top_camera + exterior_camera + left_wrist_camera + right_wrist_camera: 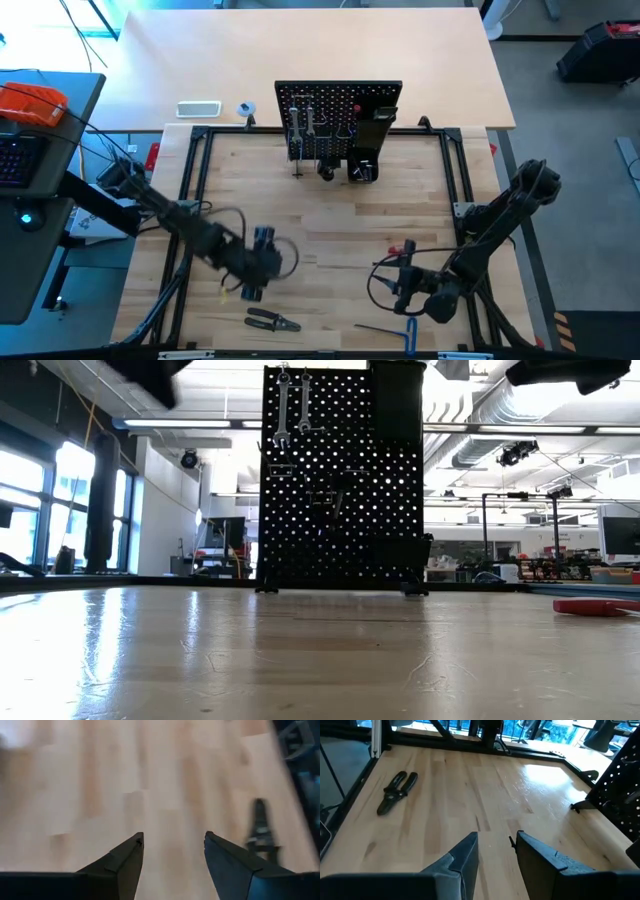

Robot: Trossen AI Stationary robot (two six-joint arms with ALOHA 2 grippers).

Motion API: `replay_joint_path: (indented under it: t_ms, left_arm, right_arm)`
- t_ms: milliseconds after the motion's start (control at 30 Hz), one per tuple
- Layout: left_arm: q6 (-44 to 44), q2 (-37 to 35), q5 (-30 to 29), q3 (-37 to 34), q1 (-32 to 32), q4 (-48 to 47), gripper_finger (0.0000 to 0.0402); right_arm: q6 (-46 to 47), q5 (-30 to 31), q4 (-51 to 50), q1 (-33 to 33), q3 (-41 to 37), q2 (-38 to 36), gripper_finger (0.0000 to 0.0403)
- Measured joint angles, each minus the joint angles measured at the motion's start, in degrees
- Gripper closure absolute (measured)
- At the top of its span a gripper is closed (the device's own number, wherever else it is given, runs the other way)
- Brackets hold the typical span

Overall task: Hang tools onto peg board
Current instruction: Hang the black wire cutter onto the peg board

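The peg board (338,128) stands upright at the table's far middle, and two silver wrenches (293,405) hang from hooks at its top. Black-handled pliers (272,320) lie flat near the front edge. My left gripper (252,288) hovers just beyond them, open, tilted down, nothing between its fingers (174,842). A blue-handled hex key (390,330) lies near the front right. A red-handled pair of pliers lies on the table by my right gripper (400,283). That gripper is open (496,842) with bare wood between its fingers.
A black metal frame (192,190) runs around the wooden table. The peg board's feet and dark holders (345,170) stand at its base. On the far table lie a white item (198,108) and a tape roll (245,110). Bare wood spans the table's middle (330,230).
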Motion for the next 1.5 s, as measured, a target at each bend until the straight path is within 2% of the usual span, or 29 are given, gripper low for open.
replay_joint_path:
  t_ms: [133, 233, 367, 500, 633, 833, 967, 1067, 1233, 1500]
  left_arm:
    - [-7.25, 0.0, -0.12, -8.81, -7.4, 13.04, 0.0204]
    - [-14.1, 0.08, -2.81, -13.57, -12.57, 20.0, 0.0204]
    - [-22.47, 2.27, -7.34, -16.08, -17.93, 21.31, 0.0204]
    - [-27.56, 6.91, -7.65, -16.54, -21.15, 21.72, 0.0204]
    - [-28.67, 12.32, -7.66, -16.52, -23.02, 25.73, 0.0204]
    - [-28.67, 18.93, -7.81, -14.2, -23.84, 28.58, 0.0204]
    - [-29.81, 21.88, -9.89, -12.92, -23.61, 29.19, 0.0204]
    - [-29.9, 22.7, -11.7, -12.82, -23.18, 29.19, 0.0204]
    - [-29.21, 22.91, -18.82, -13.04, -21.42, 28.06, 0.0204]
    - [-25.0, 22.91, -20.02, -13.45, -15.85, 26.26, 0.0204]
  right_arm:
    - [-1.03, 1.07, -0.01, -0.37, 0.0, 1.16, 0.0276]
    - [-2.41, 1.36, 0.0, -1.39, 0.0, 2.35, 0.0276]
    - [-3.54, 1.28, 0.11, -3.52, 0.0, 3.76, 0.0276]
    - [-4.1, -0.49, 1.59, -5.72, 0.01, 4.71, 0.0276]
    - [-4.17, -3.29, 2.12, -6.84, 0.01, 5.47, 0.0276]
    - [-4.12, -4.28, 2.19, -6.88, 0.02, 6.02, 0.0276]
    - [-4.24, -4.03, 2.18, -6.93, 0.02, 6.02, 0.0276]
    - [-4.11, -3.7, 2.16, -7.17, 0.0, 6.02, 0.0276]
    - [-4.11, -3.67, 2.18, -7.17, 0.02, 6.02, 0.0276]
    - [-3.65, -3.67, 2.18, -7.17, 0.02, 6.02, 0.0276]
